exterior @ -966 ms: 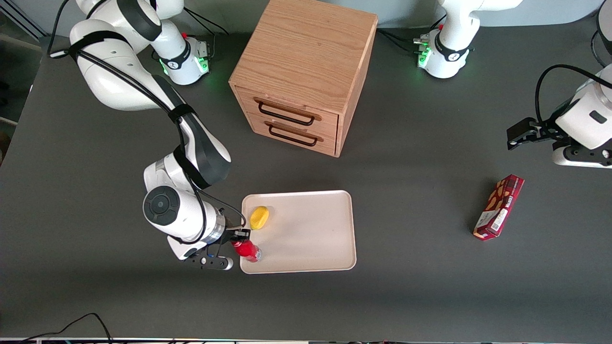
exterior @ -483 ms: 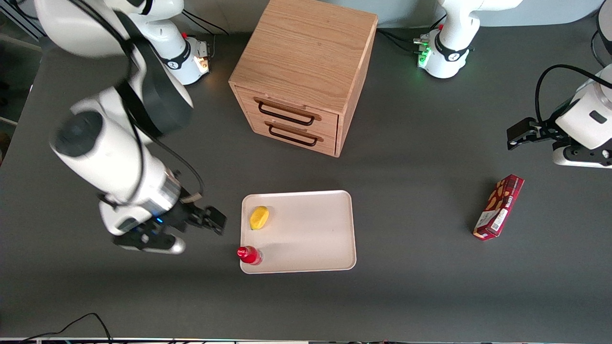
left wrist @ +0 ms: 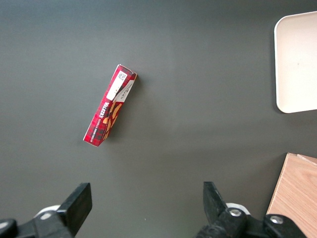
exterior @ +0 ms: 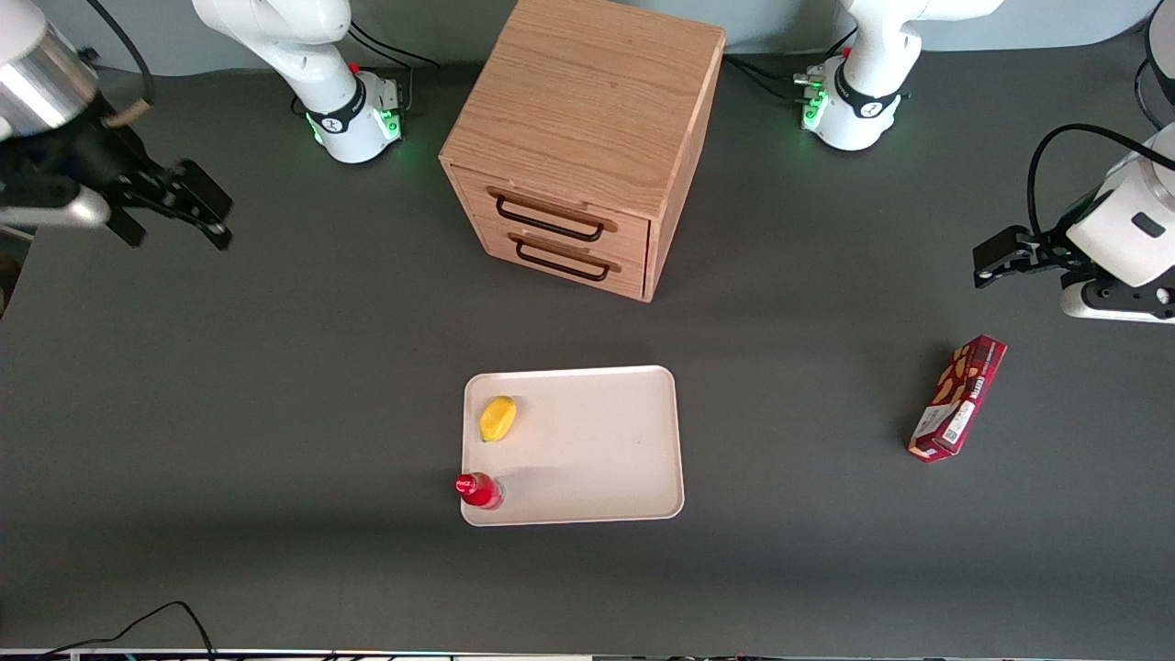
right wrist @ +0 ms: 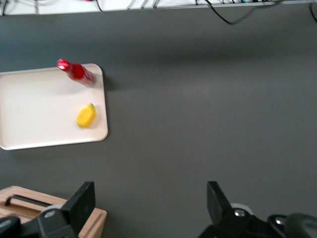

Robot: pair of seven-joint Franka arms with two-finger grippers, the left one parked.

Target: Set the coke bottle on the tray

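We see the coke bottle (exterior: 478, 489) standing upright in a corner of the tray (exterior: 597, 459), the corner nearest the front camera at the working arm's end. It sits right against the low rim. From the tray's middle it lies at about eight o'clock in the front view. We judge that it was put there because that corner is the shortest reach for the working arm, and because the spot leaves the yellow fruit (exterior: 497, 418) alone. The fruit lies on the same tray, near the bottle but apart from it, at roughly one o'clock from the bottle in the front view.

In our judgement the task's goal is met, as the bottle rests on the tray with nothing holding it. Its footing so close to the rim is the one thing we would watch, since a narrow upright bottle tips easily.

The gripper (exterior: 174, 200) hangs well apart from the tray, high over the tabletop (exterior: 275, 386) at the working arm's end, at about ten o'clock from the tray. Its jaws stand wide apart, holding and touching nothing. The right wrist view confirms this, with bare tabletop showing between the two fingers (right wrist: 81, 201).
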